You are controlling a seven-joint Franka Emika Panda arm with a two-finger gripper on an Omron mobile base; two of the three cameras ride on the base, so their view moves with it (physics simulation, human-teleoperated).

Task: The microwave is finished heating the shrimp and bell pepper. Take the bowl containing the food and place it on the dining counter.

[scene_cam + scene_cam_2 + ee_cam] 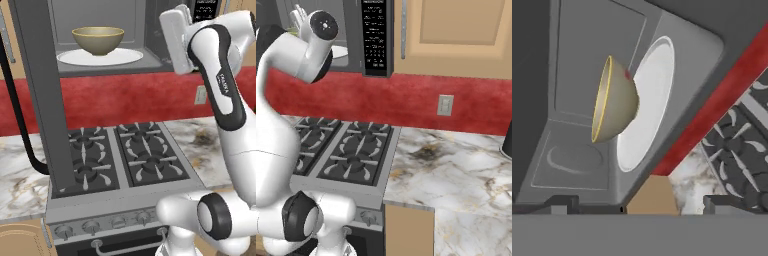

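Two risks stand out, judged from how things lie now. Nearest the base is the stove (125, 160), its burners directly beneath the microwave (100, 35), with marble counter (456, 165) on either side. Above the stove's right edge the gripper (639, 202) is spread wide and grasps nothing; its dark tips frame the cavity from outside, the hand rolled so the scene looks turned on its side. The open door (42, 100) hangs down over the left burners, narrowing the way in from that side. Farther in, the bowl (98, 40) sits upright at the middle of the white turntable (127, 56), apart from the cavity walls. A bit of red, probably the bell pepper (628, 74), shows on the bowl's outer wall, below the rim; the shrimp cannot be made out.

First risk: the wrist could clip the cavity's right edge on entry. Second: a one-sided rim pinch could tip the bowl or slide it across the smooth turntable, spilling food onto the burners below.
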